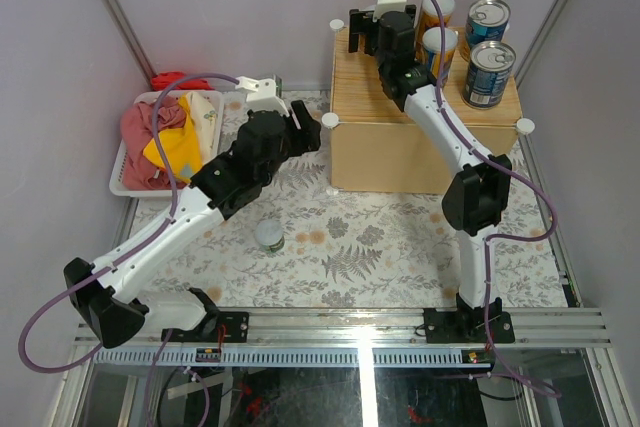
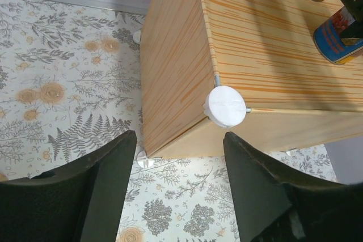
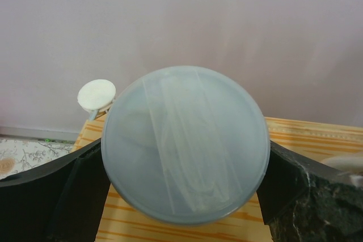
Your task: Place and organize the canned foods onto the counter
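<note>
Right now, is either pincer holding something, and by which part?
The right pincer grips the pale-lidded can by its opposite sides. The left pincer is open and holds nothing.

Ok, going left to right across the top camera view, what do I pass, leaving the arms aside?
White basket of cloths → pale-lidded can on the patterned table → wood-grain counter, and on it orange jars → blue-labelled tins.

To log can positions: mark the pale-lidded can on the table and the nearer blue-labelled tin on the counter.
Pale-lidded can [image 1: 268, 235], top external view, on its lid.
Nearer blue-labelled tin [image 1: 486, 85], top external view, on its blue label.
</note>
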